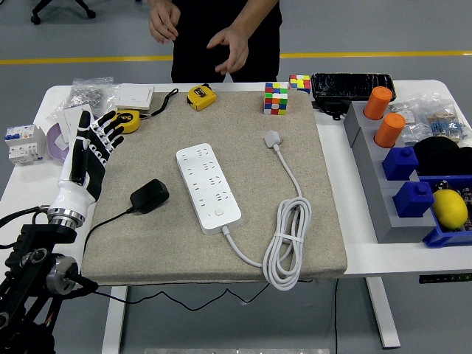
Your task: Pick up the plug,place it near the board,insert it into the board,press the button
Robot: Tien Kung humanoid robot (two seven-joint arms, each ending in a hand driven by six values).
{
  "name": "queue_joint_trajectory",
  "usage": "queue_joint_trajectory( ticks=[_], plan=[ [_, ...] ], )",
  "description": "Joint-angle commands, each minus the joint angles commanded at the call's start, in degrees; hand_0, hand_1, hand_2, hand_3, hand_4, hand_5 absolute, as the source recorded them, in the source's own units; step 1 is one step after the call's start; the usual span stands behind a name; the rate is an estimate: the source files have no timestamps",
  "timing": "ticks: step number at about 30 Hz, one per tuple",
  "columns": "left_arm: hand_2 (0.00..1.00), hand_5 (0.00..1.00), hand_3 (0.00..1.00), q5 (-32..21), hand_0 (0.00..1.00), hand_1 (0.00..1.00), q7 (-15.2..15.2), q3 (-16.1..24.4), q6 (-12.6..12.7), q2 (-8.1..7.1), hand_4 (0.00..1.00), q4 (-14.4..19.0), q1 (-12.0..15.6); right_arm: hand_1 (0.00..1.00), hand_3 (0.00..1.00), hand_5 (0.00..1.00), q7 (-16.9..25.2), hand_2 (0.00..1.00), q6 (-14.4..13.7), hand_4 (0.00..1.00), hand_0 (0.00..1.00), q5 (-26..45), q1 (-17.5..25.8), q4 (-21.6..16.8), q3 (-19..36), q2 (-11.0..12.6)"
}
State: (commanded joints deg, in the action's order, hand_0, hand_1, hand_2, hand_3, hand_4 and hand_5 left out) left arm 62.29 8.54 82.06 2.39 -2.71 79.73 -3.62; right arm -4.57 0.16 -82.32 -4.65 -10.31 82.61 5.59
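A black plug adapter lies on the beige mat, left of the white power strip, its thin black cord trailing left off the mat. The strip's button is near its front end. My left hand is raised over the mat's left edge, fingers spread and empty, up and left of the plug. The strip's own white cable coils at the right, ending in a white plug. The person stands at the far side with both hands lifted off the table.
Two yellow tape measures, wall sockets in a purple bowl, and Rubik's cubes line the back. A grey rack with orange cylinders, blue blocks and a lemon stands at right.
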Motion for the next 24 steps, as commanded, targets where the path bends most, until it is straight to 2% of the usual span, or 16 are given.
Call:
queue_joint_trajectory(
  ticks=[1, 10, 24],
  plan=[
    [0.713, 0.998, 0.722, 0.47, 0.737, 0.745, -0.06, 0.20, -0.02, 0.00, 0.998, 0.37, 0.04, 0.729, 0.718, 0.679, 0.01, 0.718, -0.01, 0.998, 0.878, 0.03, -0.11, 0.00, -0.03, 0.05],
    [0.708, 0.998, 0.705, 5.56, 0.733, 0.737, -1.26, 1.79, -0.33, 0.31, 0.998, 1.10, 0.91, 0.729, 0.719, 0.679, -0.12, 0.718, -0.02, 0.998, 0.878, -0.41, -0.55, 0.00, -0.22, 0.10],
    [0.713, 0.998, 0.678, 9.52, 0.731, 0.741, -2.01, 2.18, 0.03, 0.05, 0.998, 1.49, 2.40, 0.728, 0.721, 0.679, -0.24, 0.718, 0.21, 0.998, 0.879, -1.50, -0.95, 0.00, -0.61, -0.37]
  ],
)
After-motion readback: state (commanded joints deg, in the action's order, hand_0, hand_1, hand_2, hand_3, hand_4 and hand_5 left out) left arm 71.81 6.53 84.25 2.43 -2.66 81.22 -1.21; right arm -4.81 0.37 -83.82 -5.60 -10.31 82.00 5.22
